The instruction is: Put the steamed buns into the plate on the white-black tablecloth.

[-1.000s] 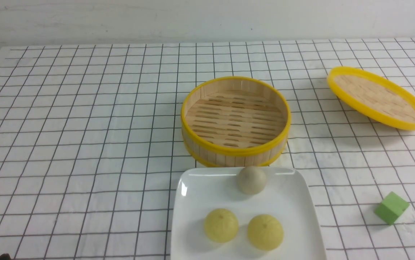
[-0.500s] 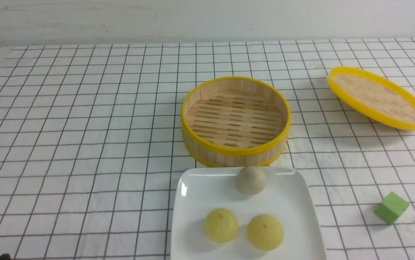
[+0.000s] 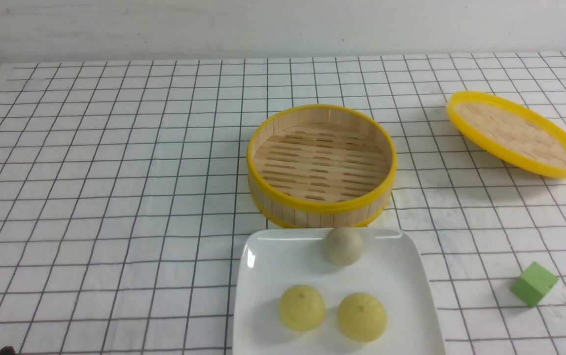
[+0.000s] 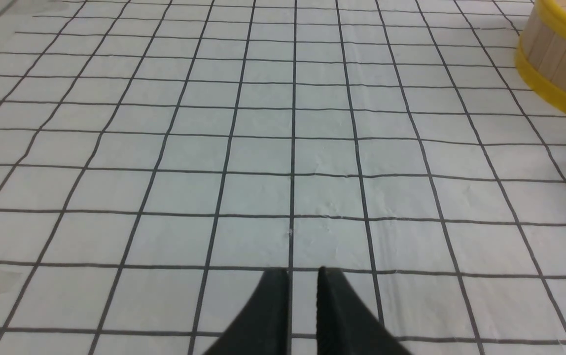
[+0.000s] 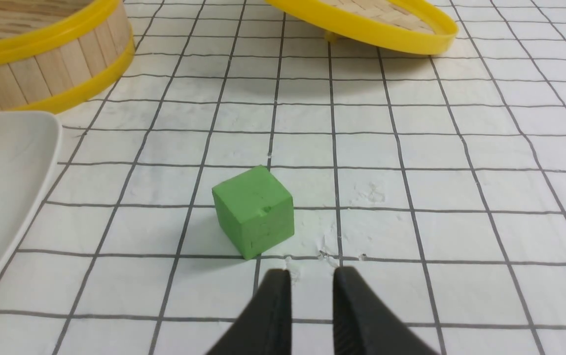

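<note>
In the front view, the plate (image 3: 263,276) lies at the bottom centre of the frame, its near edge cut off. Three buns rest inside it: two yellow buns (image 3: 302,308) (image 3: 362,317) side by side near the bottom of the frame, and a greyish bun (image 3: 343,245) higher up, by the plate's far rim. The round bamboo steamer (image 3: 321,204) stands at the centre, right behind the plate. The yellow-rimmed lid (image 3: 515,133) leans at a tilt in the upper right, and a green cube (image 3: 534,284) sits on the checked tablecloth (image 3: 115,207) in the lower right.

In the left wrist view, the left gripper (image 4: 304,271) shows at the bottom centre, its dark fingertips slightly parted with only cloth visible between them. In the right wrist view, the right gripper (image 5: 312,272) is also at the bottom centre, its tips a little apart and gripping nothing, near the green cube. The fingers look somewhat blurred, so their exact spread is hard to judge.
</note>
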